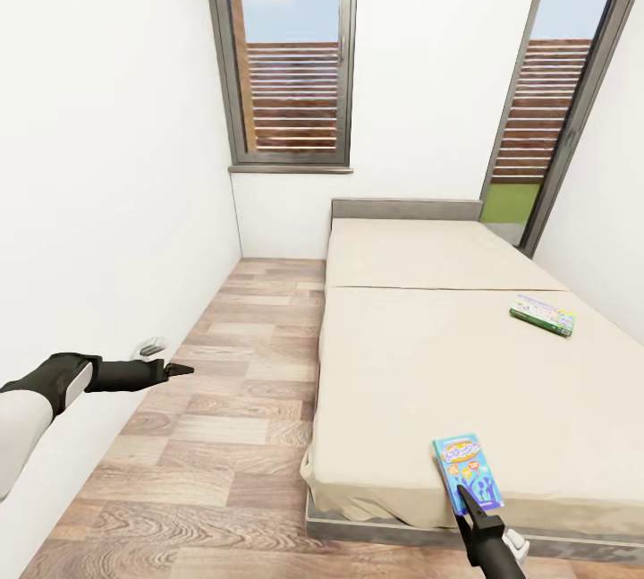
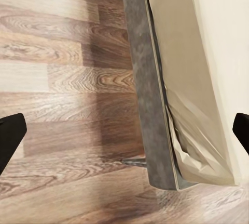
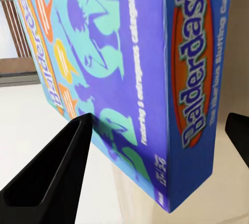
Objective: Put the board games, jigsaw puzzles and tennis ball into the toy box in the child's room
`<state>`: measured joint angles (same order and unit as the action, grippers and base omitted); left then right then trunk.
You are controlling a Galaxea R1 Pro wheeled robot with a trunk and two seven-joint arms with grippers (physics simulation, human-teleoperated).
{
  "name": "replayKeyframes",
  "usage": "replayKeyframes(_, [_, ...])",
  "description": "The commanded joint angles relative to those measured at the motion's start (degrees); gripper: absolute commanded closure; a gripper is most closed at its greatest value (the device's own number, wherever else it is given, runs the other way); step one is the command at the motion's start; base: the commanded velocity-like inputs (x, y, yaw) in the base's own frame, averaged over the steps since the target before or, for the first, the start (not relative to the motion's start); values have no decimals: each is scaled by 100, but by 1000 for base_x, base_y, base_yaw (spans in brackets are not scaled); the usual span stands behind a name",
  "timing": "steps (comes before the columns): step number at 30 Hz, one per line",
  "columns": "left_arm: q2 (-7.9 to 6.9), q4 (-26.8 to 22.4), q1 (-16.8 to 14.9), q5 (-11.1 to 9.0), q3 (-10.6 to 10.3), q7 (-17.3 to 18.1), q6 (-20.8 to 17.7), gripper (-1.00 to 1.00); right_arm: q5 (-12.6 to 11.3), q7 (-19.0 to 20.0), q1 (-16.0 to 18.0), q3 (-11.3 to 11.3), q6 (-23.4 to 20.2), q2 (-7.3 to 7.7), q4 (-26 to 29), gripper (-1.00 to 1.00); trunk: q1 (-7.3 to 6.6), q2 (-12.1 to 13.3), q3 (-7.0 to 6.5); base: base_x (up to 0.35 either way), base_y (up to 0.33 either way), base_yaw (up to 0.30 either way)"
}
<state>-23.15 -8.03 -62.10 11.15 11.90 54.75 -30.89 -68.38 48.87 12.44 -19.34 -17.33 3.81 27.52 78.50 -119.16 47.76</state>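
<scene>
I counted two board games on the bed (image 1: 429, 355): the blue Balderdash box (image 1: 468, 472) at its foot edge, the green-edged box (image 1: 543, 314) nearer the headboard. My right hand (image 1: 464, 498), wide open, straddled the Balderdash box, contact hidden. My left hand (image 1: 179, 370) hung open, empty, over the floor (image 1: 224, 400) beside the bed.

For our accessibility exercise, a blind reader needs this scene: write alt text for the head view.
A beige bed with a grey frame fills the right of a white-walled room, with a small blue board game near its foot and a green-edged one farther up. The right pincer reaches the blue box; the left pincer hangs over the wood-plank floor.
</scene>
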Motion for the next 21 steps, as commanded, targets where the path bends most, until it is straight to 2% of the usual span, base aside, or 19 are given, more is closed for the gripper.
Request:
replayKeyframes(1, [3,-5,-4,54,50,24,-43,-100,-18,0,30,18,-42,-3,-10,100,0,-2,4,0,0,0])
replayKeyframes(5, [3,-3,-4,54,49,26,-42,-100,-15,0,30,18,-41,-3,-10,100,0,-2,4,0,0,0])
replayKeyframes(8, [3,-5,-4,54,49,26,-47,-100,-12,0,30,18,-38,-3,-10,100,-66,118,-50,0,0,0])
replayKeyframes(21, [1,-5,-4,54,58,27,-48,-100,-17,0,32,18,-34,-3,-10,100,-66,118,-50,0,0,0])
